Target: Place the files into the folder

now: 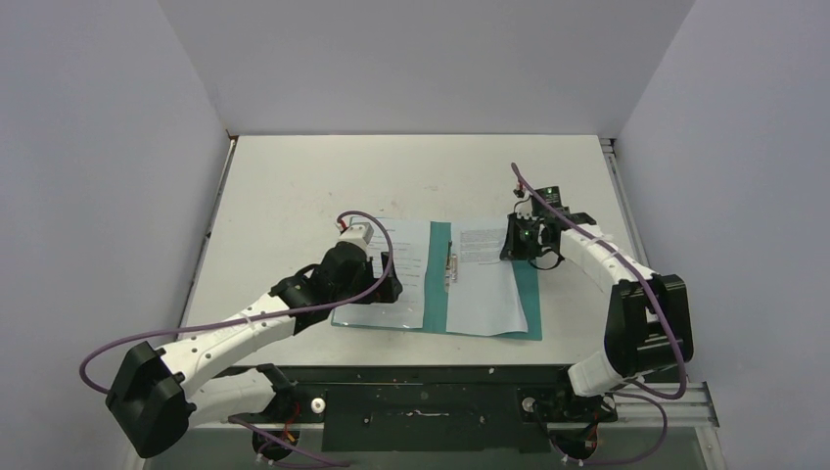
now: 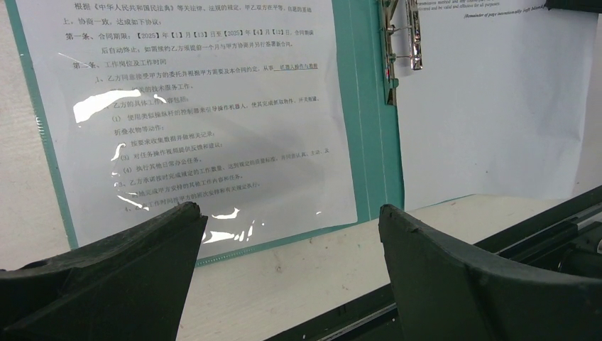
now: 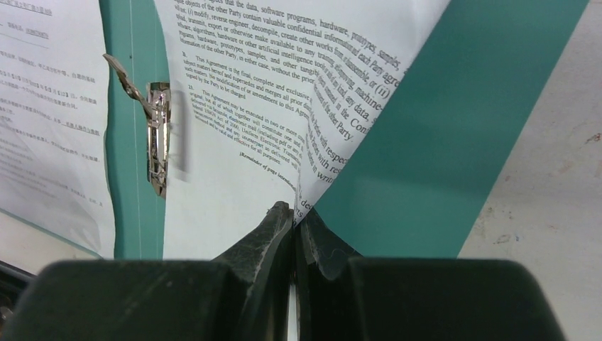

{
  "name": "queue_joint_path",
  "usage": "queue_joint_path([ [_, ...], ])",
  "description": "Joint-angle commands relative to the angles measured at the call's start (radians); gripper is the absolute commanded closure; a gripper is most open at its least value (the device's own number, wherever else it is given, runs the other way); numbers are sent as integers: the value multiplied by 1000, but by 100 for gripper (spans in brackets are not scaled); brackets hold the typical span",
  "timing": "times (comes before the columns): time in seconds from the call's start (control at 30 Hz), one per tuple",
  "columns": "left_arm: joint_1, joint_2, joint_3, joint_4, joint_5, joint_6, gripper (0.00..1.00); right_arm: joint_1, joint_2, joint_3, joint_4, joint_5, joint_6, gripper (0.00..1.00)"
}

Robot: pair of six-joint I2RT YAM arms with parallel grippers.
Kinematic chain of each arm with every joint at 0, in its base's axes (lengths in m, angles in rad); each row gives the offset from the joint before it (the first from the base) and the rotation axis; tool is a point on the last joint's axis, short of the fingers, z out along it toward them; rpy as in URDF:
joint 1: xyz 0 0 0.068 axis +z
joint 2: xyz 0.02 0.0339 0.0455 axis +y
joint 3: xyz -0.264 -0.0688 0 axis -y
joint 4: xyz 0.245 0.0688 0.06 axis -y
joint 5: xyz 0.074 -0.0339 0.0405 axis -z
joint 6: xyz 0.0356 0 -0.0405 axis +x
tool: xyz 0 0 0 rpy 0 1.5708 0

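Two files lie on the open folder [image 1: 439,294]: the left sheet [image 1: 396,264] left of its fastener clip [image 1: 451,266], the right sheet [image 1: 484,284] right of the clip. The right gripper [image 3: 294,220] pinches that sheet's edge farthest from the clip, curling it up. The left gripper [image 2: 291,234] hangs open, left of the clip. Clipping and closing seem left to do.
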Motion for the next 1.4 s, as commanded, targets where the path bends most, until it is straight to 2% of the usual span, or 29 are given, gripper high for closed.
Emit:
queue_joint_path([
  [0.0, 4, 9, 4, 57, 15, 11, 6, 16, 20, 33, 44, 36, -21, 93],
  [0.17, 4, 11, 1, 58, 15, 11, 6, 17, 17, 18, 77, 56, 15, 91],
  [0.33, 4, 9, 1, 57, 13, 11, 6, 21, 20, 3, 97, 64, 32, 73],
  [0.67, 4, 13, 0, 62, 21, 4, 6, 24, -15, -41, 117, 122, 55, 59],
  [1.1, 4, 31, 4, 74, 31, -3, 6, 24, -84, -77, 117, 266, 81, 35],
  [1.37, 4, 32, 12, 71, 40, -3, 6, 26, -134, -72, 103, 315, 98, 30],
])
